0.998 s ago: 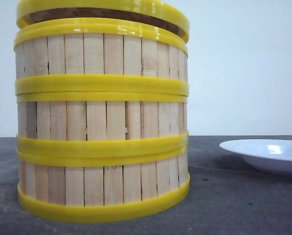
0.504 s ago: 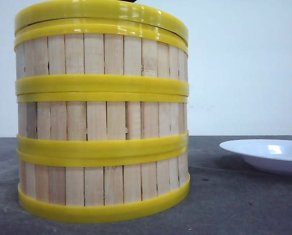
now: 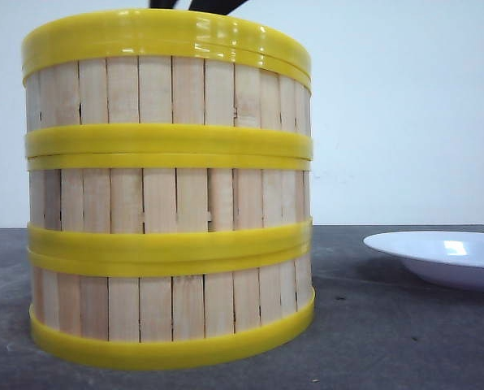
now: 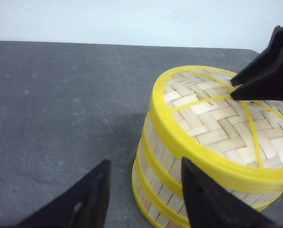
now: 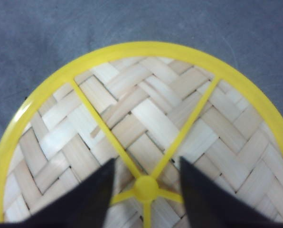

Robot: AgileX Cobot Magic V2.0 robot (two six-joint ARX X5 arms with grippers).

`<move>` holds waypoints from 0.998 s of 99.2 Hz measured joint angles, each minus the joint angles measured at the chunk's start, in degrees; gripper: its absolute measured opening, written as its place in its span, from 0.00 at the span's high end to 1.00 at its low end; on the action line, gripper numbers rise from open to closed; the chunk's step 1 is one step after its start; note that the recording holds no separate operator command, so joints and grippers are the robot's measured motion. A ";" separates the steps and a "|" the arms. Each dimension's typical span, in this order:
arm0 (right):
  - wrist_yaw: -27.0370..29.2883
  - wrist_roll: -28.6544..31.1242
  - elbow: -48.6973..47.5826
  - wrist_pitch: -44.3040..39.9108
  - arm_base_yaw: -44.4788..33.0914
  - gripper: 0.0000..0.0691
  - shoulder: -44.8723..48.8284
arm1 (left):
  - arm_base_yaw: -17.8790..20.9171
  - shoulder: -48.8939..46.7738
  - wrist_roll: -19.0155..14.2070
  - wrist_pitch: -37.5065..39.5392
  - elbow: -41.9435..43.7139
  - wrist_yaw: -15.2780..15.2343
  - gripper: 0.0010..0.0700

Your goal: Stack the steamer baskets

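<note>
Steamer baskets [image 3: 169, 187] stacked three-high at frame left on desk [image 3: 388, 341], lid [image 5: 141, 123] seated; right hand [image 5: 144, 190] open astride knob [image 5: 145, 188], left hand [image 4: 141, 199] open beside stack; best withdrawn straight upward to avoid nudging.

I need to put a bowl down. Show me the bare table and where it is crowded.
Bare grey table spreads on the left arm's side of the steamer baskets, back to the wall. A narrower bare strip lies between the stack and the white plate. Above the woven lid it is crowded: the right end effector straddles the knob, and the left end effector hangs beside the stack.
</note>
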 joint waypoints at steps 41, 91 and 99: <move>9.11 -2.95 0.00 2.60 0.13 0.50 -11.45 | 0.00 0.00 0.00 0.63 0.00 0.00 0.62; 22.58 -3.37 -9.01 -1.31 0.22 0.50 -42.07 | 0.00 0.00 0.00 4.33 0.00 0.02 0.62; 23.63 -2.73 -15.74 0.57 0.22 0.50 -47.21 | 0.00 0.00 0.02 4.35 0.00 0.02 0.62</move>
